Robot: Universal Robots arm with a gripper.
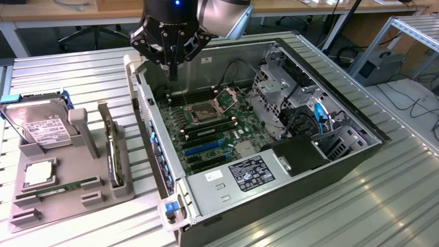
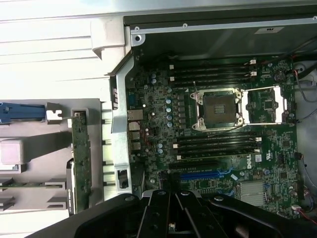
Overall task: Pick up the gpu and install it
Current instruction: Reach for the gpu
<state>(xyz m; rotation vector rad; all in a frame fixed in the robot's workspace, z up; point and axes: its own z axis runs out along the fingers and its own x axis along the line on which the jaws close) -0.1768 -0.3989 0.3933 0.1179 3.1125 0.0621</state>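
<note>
The gpu (image 1: 112, 150) stands on edge in a slot of the grey holder (image 1: 82, 198) at the exterior view's left, a thin dark green card with a silver bracket at its far end. In the wrist view the gpu (image 2: 79, 158) lies beside the case wall. My gripper (image 1: 171, 69) hangs above the far corner of the open computer case (image 1: 343, 159), over the motherboard (image 1: 219, 128), well apart from the gpu. Its fingers are shut with nothing between them, and in the wrist view the gripper (image 2: 171, 198) points at the board near the blue slot (image 2: 203, 174).
The holder also carries a silver hard drive (image 1: 41, 126), a processor (image 1: 38, 172) and a green memory stick (image 1: 58, 188). Inside the case are the processor socket (image 1: 205, 110), black memory slots, a blue slot (image 1: 202, 149), a drive cage (image 1: 274, 87) and cables. A slatted metal table (image 1: 357, 216) surrounds everything.
</note>
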